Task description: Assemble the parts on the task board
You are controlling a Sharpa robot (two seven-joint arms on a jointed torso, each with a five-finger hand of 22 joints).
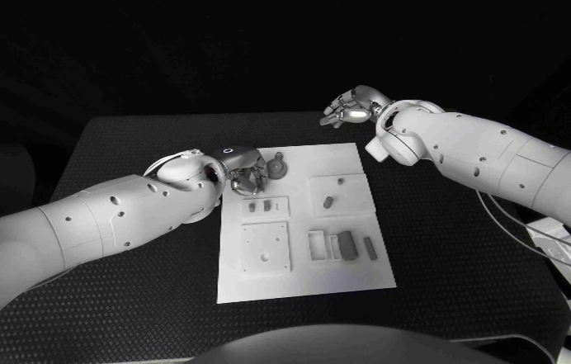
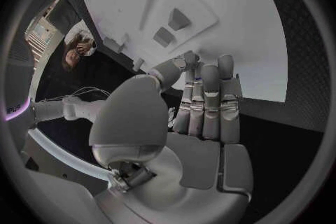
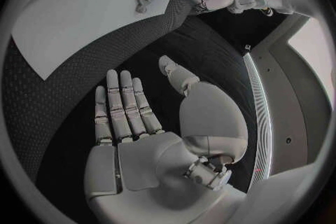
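Your left hand [image 1: 244, 171] hangs over the board's [image 1: 357, 277] far left corner by the round gear [image 1: 277, 166], fingers curled and holding nothing. Your right hand [image 1: 352, 105] waits empty, fingers spread, beyond the board. Judging by this, no piece is picked yet; next, close on the gear.

a black textured table [image 1: 131, 145] stands in a lit, black-draped room.

Black textured table [image 1: 131, 145], white task board [image 1: 304, 277] flat at its middle.
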